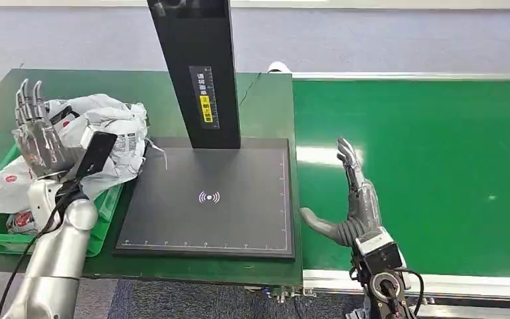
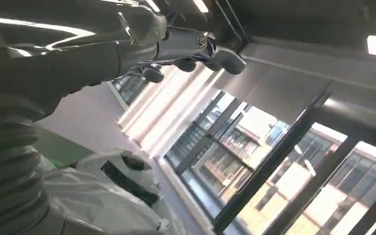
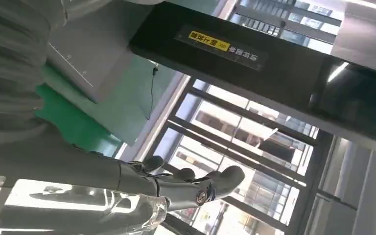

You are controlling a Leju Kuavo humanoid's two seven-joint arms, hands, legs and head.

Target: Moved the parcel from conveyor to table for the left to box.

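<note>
At the far left of the head view a green crate (image 1: pixel 103 222) sits on the desk (image 1: pixel 272 113), its left side cut off by the frame edge and much of its inside hidden by a heap of crumpled white parcels (image 1: pixel 109 126) that rise above its rim. The left hand (image 1: pixel 36 133) stands upright over that heap with its fingers (image 1: pixel 30 100) straight and spread, holding nothing; whether its palm touches the bags cannot be told, since the hand itself covers the contact. The left wrist view shows the same white wrapping (image 2: pixel 112 196) close beneath the hand. Just beside the crate lies a flat black scanner pad (image 1: pixel 206 199), bare on top, with a white signal mark at its middle; its near edge lies close to the desk's front edge. A black post (image 1: pixel 196 66) rises from the pad's far side and is cut off by the top of the frame; the small print on its yellow label is too fine to read. Right of the pad the green conveyor belt (image 1: pixel 438 166) runs to the right frame edge, wide and bare. The right hand (image 1: pixel 352 206) hovers over the belt's near left corner, just beside the pad's edge, fingers extended upward and thumb out to the side, holding nothing.
</note>
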